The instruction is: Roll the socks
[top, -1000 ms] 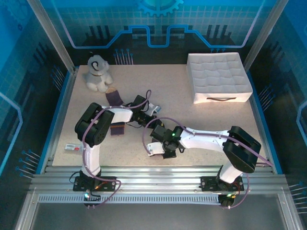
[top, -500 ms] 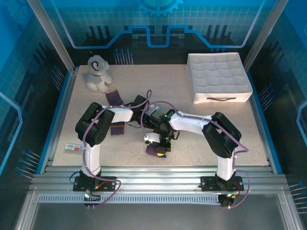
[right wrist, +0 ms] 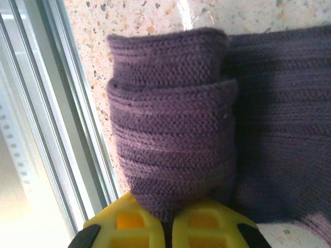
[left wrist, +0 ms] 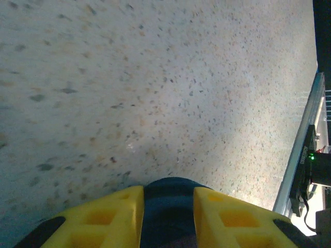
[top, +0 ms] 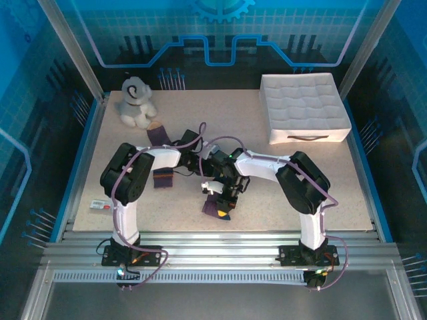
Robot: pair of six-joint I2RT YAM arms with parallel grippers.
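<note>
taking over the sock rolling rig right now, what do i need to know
Left gripper: opening low over the table on navy fabric, probably a sock toe.
Right gripper: closed on the partly rolled sock near the table's front edge. The unrolled part lies flat beside the roll.
Elsewhere: a flat purple sock lies by the left arm, and another purple piece lies near the plush dog.
Done: one roll started.
Left: finish that roll, then roll the rest.
</note>
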